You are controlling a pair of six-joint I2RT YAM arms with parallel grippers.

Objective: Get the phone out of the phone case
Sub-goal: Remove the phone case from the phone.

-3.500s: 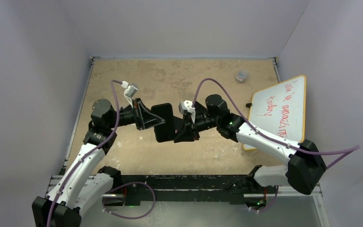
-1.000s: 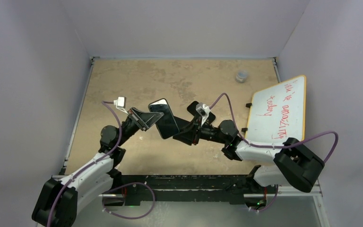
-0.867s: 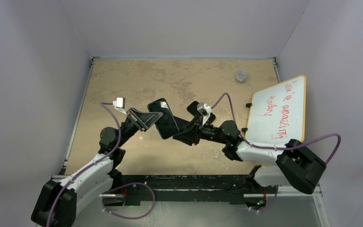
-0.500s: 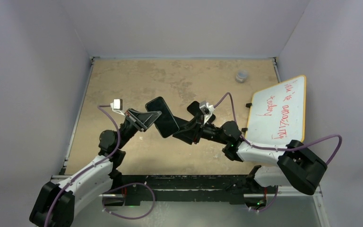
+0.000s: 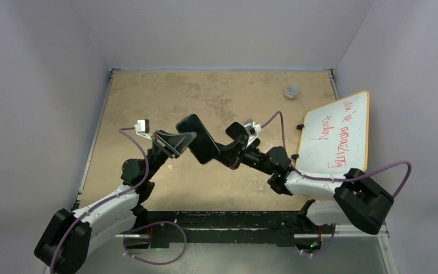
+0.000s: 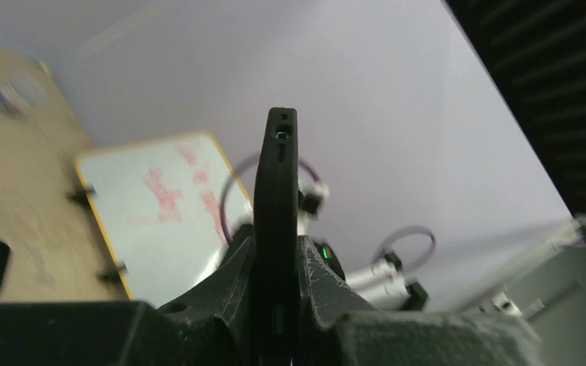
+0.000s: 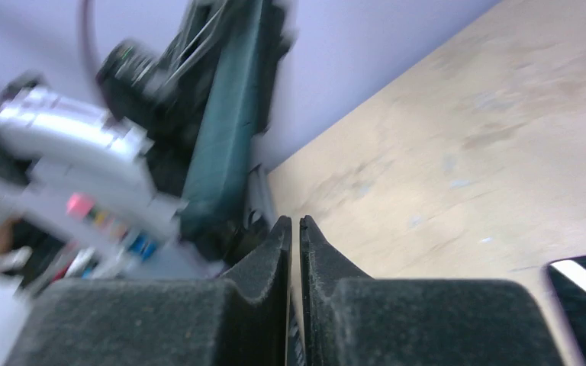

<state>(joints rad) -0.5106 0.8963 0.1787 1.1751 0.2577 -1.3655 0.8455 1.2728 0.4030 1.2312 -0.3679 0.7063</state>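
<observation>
From the near edge, your two arms reach in and meet over the middle of the table [image 5: 148,97]. Your left gripper [image 5: 185,139] is clamped on the phone [image 5: 202,144], which it holds up off the table. In the top view the phone runs slantwise from far left to near right. In the left wrist view you see it edge-on between the pads [image 6: 238,271], and the matte black edge with its cut-outs looks like the phone case [image 6: 276,191] around it. Your right gripper [image 7: 293,223] sits just at the phone's near-right end, its fingers [image 7: 263,263] drawn in to a thin slit. You cannot tell whether they pinch anything. Further right, a whiteboard [image 5: 336,134] with red writing stands by the right wall. A small round grey object [image 5: 291,91] lies near the far right corner.
</observation>
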